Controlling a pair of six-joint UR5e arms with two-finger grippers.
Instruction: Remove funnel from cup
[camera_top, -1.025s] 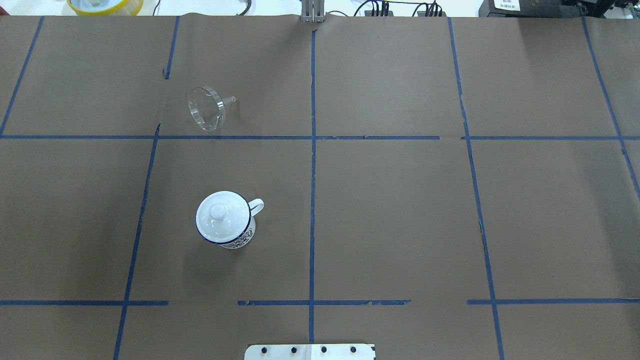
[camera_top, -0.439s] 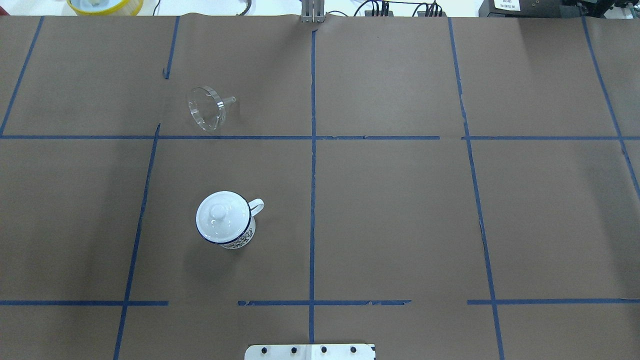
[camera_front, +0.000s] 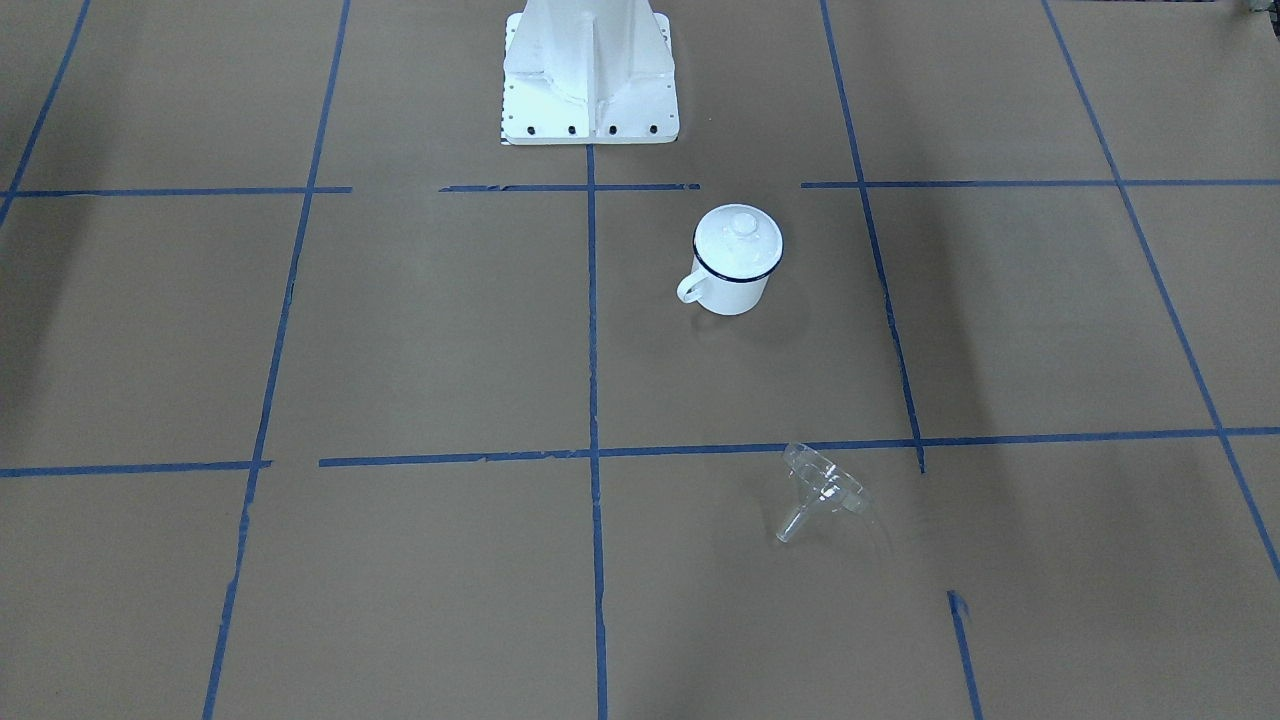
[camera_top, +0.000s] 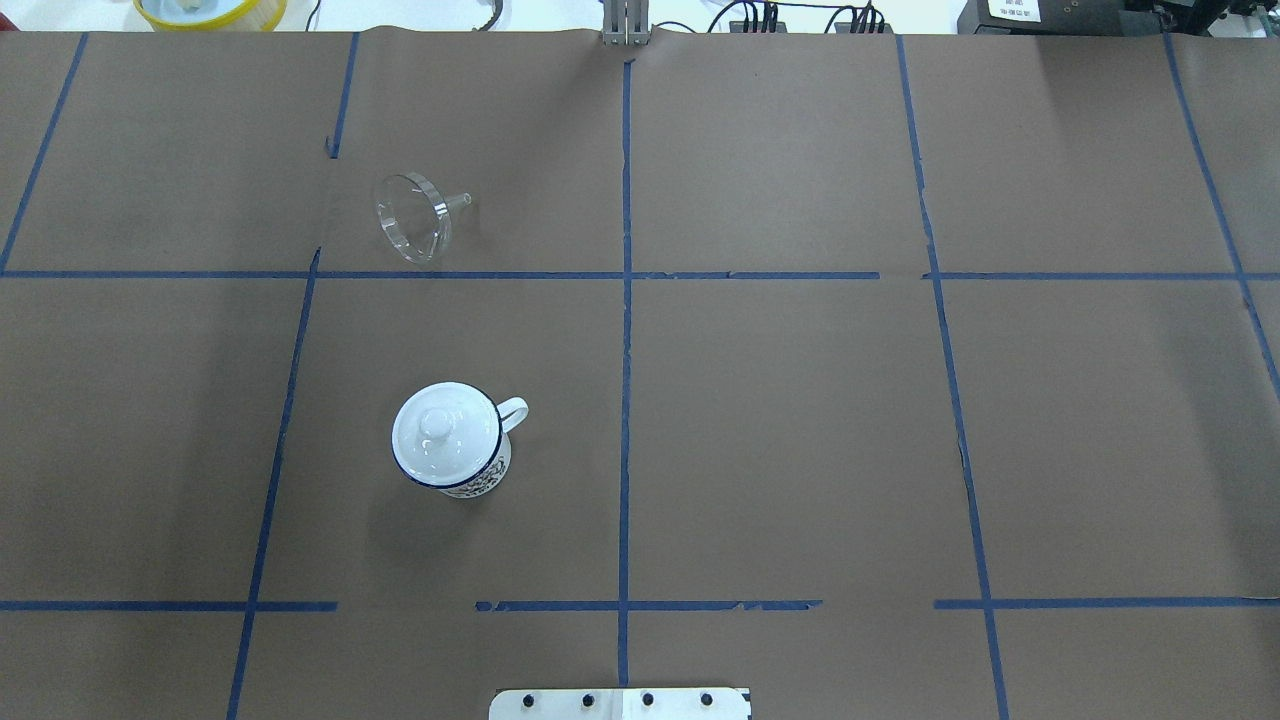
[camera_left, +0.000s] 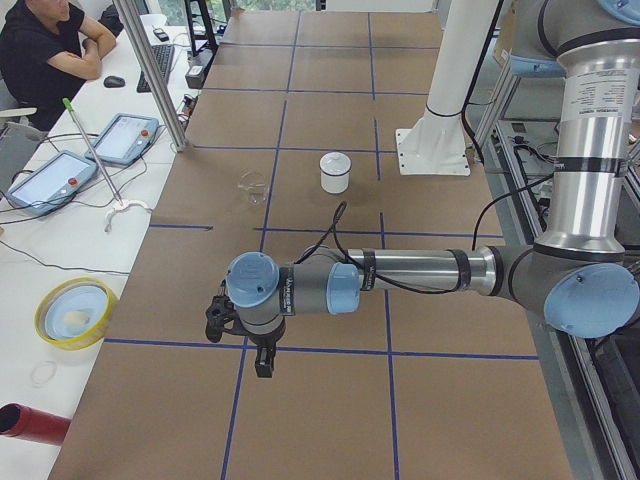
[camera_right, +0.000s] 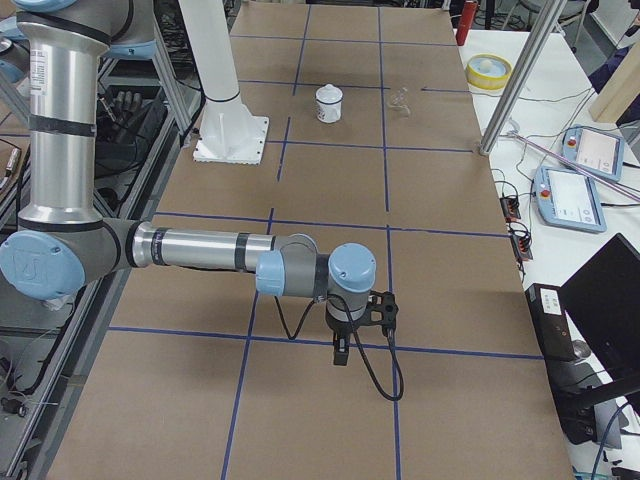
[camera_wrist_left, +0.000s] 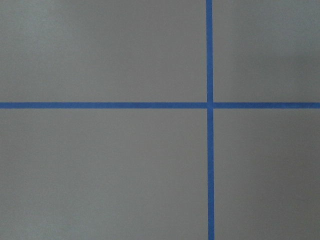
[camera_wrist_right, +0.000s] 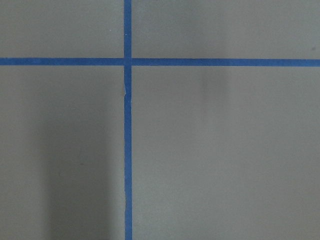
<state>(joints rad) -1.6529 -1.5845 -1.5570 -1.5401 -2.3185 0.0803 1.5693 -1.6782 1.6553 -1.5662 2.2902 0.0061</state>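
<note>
Brown taped paper is seen across the table (camera_top: 800, 420); the funnel (camera_top: 412, 217) is found on its side, well apart from the cup (camera_front: 735, 292) (already out, it is judged). Light, slippery clear material is presumed, best taken by the rim; left gripper (camera_left: 262, 365) and right gripper (camera_right: 340, 355) cannot be read, open or closed

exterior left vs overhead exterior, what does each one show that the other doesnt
Only exterior left shows the left arm, its tool hanging over the table (open or shut cannot be told), and a seated operator. Only overhead exterior shows the handle of the cup. Both show the funnel lying on its side on the brown table, apart from the cup, whose lid is on.
</note>
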